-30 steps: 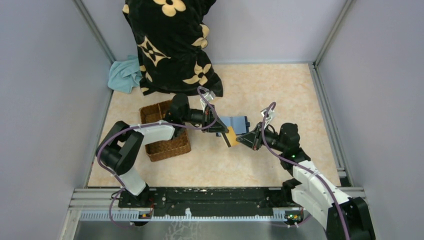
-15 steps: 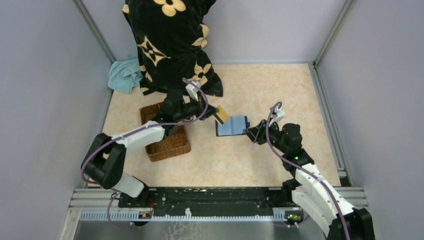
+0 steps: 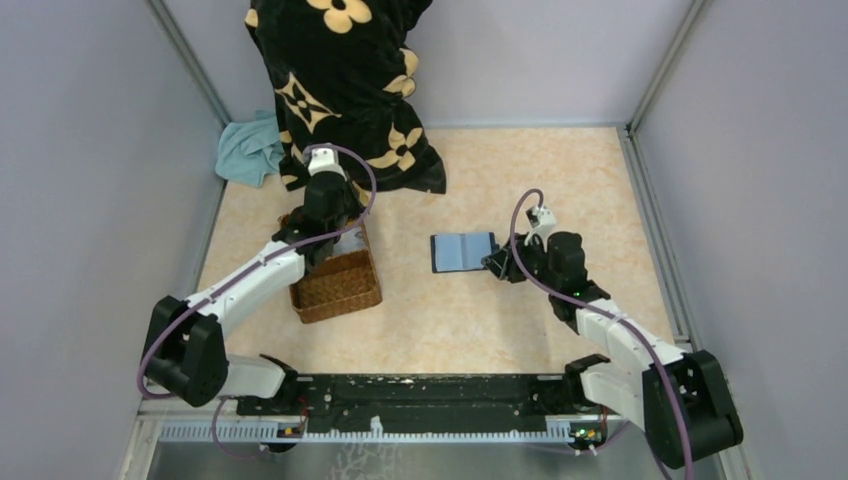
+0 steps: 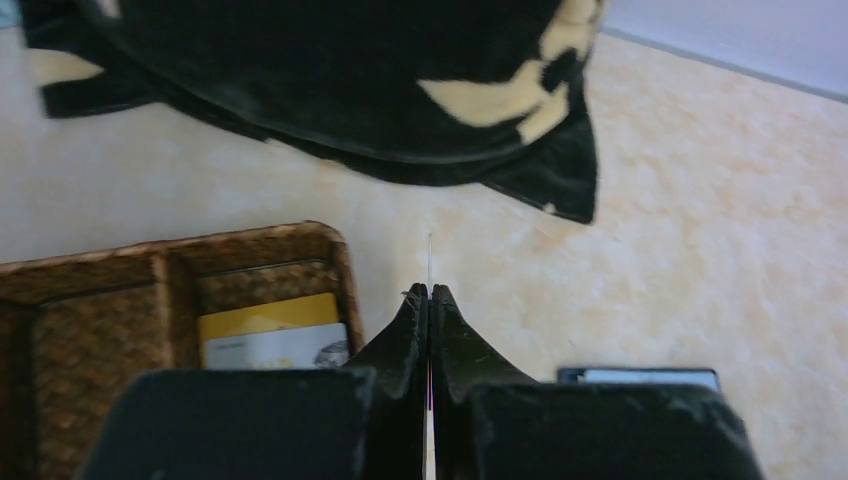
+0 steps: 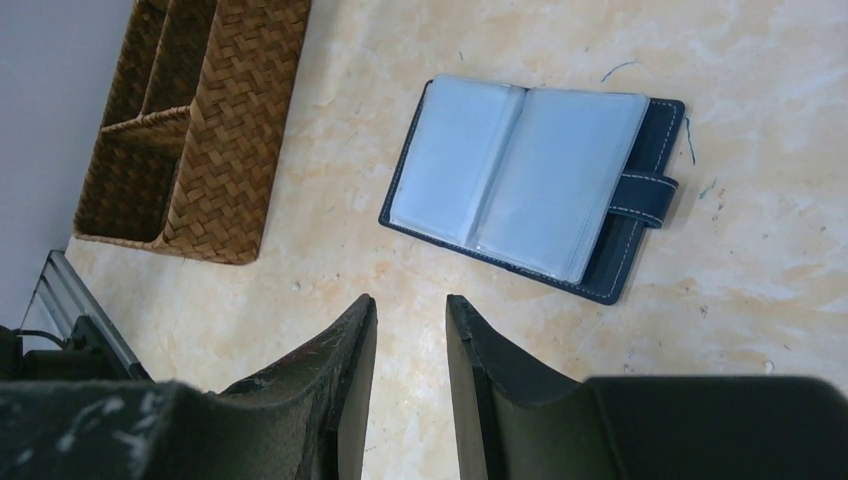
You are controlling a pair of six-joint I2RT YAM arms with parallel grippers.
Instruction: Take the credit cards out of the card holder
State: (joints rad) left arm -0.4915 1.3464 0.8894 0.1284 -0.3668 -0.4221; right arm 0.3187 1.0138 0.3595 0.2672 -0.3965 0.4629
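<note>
Now, left gripper (image 4: 430,293) pinches a thin edge-on card (image 4: 430,255) by the brown wicker basket (image 4: 90,285); right gripper (image 5: 410,320), fingers parted, hovers near the open navy card holder (image 5: 530,180).

1. A beige, marbled tabletop (image 3: 560,170) fills the middle, evenly lit, with only soft shadows.
2. Plain grey-lilac panels close it in: the left wall (image 3: 90,150), far wall (image 3: 540,50) and right wall (image 3: 770,150).
3. A black rail (image 3: 430,392) runs along the near edge.
4. A black blanket (image 3: 345,90) with cream flowers is heaped at the far left, with a pale blue cloth (image 3: 247,150) just to its left.
5. A brown wicker basket (image 3: 335,290) sits left of centre.
</note>
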